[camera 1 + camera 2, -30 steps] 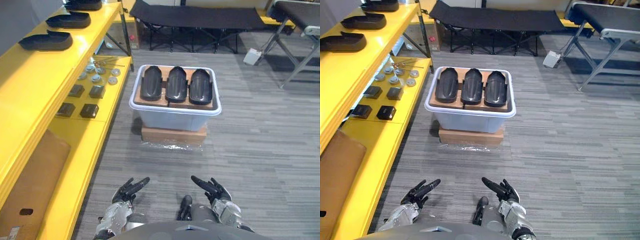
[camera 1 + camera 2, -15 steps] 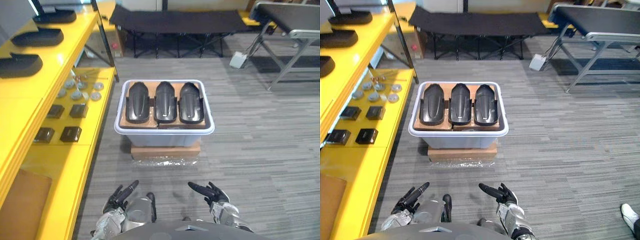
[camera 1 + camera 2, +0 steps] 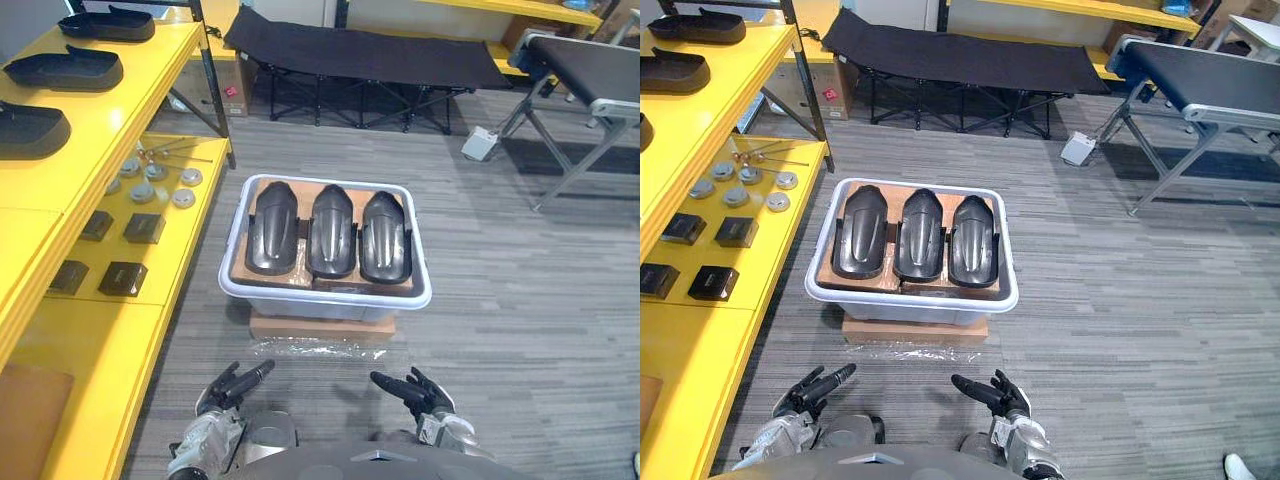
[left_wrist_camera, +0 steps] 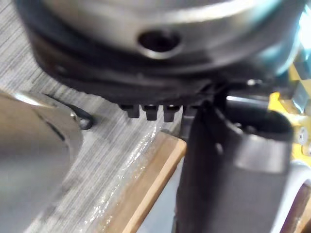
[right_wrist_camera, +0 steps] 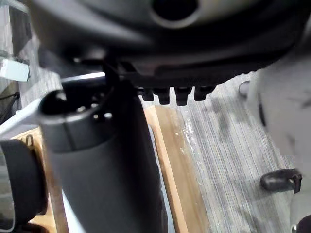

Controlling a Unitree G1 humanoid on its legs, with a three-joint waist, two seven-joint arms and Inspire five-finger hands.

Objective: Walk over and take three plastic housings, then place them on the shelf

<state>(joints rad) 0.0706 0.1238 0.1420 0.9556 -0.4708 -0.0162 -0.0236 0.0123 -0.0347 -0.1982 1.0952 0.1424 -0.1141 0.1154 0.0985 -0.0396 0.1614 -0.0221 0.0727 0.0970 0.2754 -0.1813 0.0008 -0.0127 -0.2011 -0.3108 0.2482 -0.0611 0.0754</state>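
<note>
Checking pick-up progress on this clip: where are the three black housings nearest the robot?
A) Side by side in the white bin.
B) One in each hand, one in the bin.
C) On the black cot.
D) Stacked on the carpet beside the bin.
A: the three housings lie side by side in the white bin, while the left hand and right hand hang open and empty short of it.

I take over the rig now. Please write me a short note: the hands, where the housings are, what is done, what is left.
Left hand: open, empty, low in front.
Right hand: open, empty, too.
Three plastic housings lie side by side in the white bin ahead.
Done: none taken.
Left: reach the bin, pick all three, place on the yellow shelf at left.
</note>
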